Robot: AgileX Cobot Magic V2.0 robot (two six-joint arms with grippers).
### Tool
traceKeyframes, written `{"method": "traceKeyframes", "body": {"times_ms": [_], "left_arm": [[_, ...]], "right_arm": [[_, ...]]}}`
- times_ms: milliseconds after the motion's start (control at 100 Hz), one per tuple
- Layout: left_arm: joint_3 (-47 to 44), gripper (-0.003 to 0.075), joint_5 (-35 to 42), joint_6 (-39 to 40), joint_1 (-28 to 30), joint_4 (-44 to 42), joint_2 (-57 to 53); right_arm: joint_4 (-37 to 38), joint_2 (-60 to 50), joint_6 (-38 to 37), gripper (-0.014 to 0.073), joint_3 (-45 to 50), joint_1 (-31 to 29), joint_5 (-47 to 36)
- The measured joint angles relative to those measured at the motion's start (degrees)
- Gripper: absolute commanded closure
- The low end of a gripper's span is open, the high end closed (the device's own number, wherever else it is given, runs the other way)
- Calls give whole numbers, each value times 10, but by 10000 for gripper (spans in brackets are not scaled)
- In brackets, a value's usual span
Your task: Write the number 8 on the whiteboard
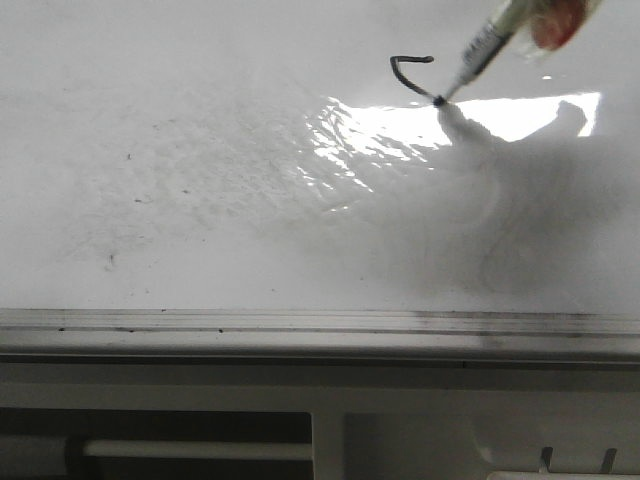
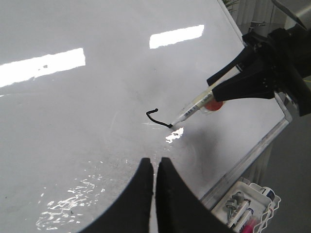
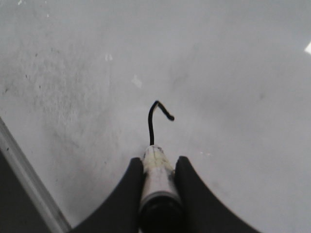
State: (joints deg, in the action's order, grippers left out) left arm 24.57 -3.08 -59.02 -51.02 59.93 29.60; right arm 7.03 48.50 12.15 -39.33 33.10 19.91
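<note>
The whiteboard (image 1: 200, 180) is glossy white with grey smudges and a glare patch. A short black hooked stroke (image 1: 410, 72), the start of the number 8, lies on it at the upper right; it also shows in the left wrist view (image 2: 156, 116) and the right wrist view (image 3: 156, 116). My right gripper (image 3: 158, 165) is shut on a white marker pen (image 1: 480, 50), whose tip touches the board at the stroke's end. That gripper also shows in the left wrist view (image 2: 228, 85). My left gripper (image 2: 155, 162) is shut and empty, hovering over the board away from the stroke.
A silver edge rail (image 1: 300, 322) runs along the board's near side and shows in the right wrist view (image 3: 24, 174). A white tray with spare markers (image 2: 243, 206) sits just beyond the rail. A white ledge (image 1: 200, 450) lies below the board.
</note>
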Motion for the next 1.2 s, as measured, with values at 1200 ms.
{"method": "traceKeyframes", "body": {"times_ms": [1200], "left_arm": [[-1,741,-12,1,0,1,-1]], "right_arm": [[-1,64,-42,636,-100,-10,45]]}}
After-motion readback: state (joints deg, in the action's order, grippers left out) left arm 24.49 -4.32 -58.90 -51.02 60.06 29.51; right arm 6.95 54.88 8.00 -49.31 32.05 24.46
